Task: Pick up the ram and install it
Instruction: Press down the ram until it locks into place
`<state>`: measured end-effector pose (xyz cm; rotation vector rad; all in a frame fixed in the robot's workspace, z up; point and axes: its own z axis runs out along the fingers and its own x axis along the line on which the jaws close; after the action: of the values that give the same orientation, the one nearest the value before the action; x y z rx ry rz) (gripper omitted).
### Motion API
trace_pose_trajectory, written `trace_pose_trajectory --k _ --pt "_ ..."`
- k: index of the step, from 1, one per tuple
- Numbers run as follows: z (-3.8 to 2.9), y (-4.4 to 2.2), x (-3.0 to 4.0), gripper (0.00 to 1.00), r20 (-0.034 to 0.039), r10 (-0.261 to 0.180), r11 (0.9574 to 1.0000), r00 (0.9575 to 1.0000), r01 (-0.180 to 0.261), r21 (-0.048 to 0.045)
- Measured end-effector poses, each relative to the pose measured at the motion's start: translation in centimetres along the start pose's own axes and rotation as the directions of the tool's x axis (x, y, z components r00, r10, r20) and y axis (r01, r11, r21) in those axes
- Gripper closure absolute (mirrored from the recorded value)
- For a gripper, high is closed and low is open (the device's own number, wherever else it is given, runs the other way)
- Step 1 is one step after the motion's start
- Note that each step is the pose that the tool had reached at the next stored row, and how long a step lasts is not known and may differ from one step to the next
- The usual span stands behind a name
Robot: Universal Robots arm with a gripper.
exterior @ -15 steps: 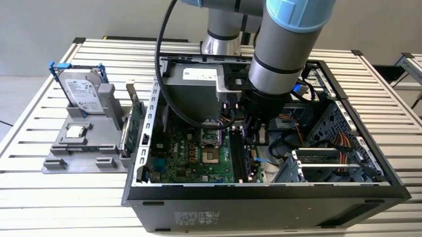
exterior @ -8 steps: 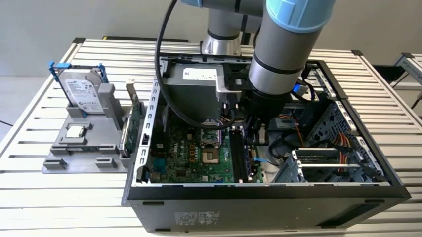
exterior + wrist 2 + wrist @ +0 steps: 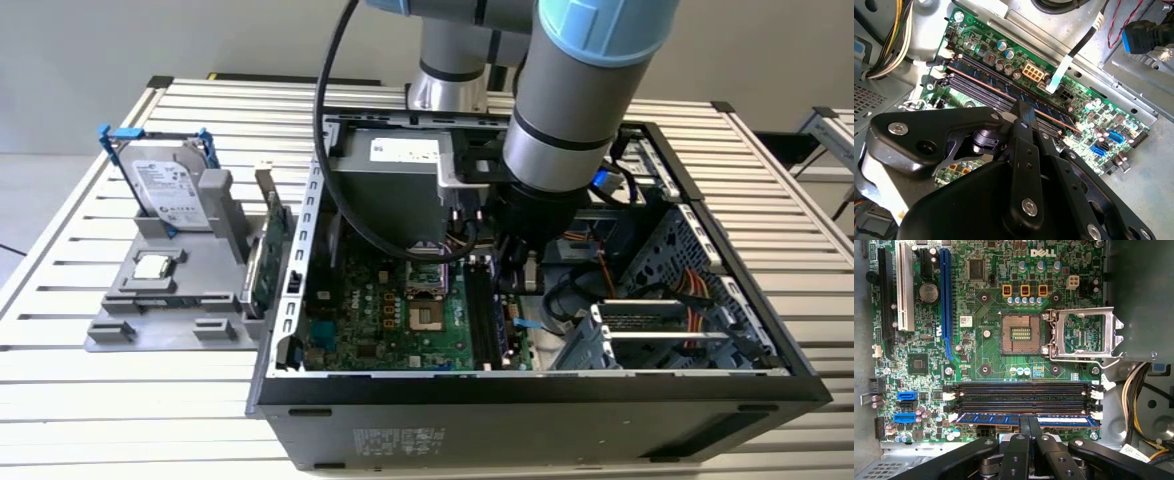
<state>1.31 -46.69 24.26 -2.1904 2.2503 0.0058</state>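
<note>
My black end effector (image 3: pixel 1028 432) is down inside the open dark computer case (image 3: pixel 534 395), closed over the long, thin blue ram stick (image 3: pixel 989 418). The ram lies along the slot just beside the bare black memory slots (image 3: pixel 1021 395) on the green motherboard (image 3: pixel 979 347). Slatted metal table (image 3: pixel 120 385) beneath.

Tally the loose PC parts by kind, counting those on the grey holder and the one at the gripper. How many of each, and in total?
hard drive: 1
processor chip: 1
expansion card: 1
ram stick, under the gripper: 1
Total: 4
</note>
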Motion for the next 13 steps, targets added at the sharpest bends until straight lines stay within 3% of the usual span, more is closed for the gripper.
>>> trace_pose_trajectory --k 3,8,13 --pt "0.05 0.08 0.0 1.0 0.0003 0.0 1.0 1.0 0.0 0.0002" --pt "0.83 0.62 -0.03 1.0 0.0002 0.0 1.0 1.0 0.0 0.0012" --pt "1.0 0.95 -0.05 1.0 -0.0002 0.0 1.0 1.0 0.0 0.0012"
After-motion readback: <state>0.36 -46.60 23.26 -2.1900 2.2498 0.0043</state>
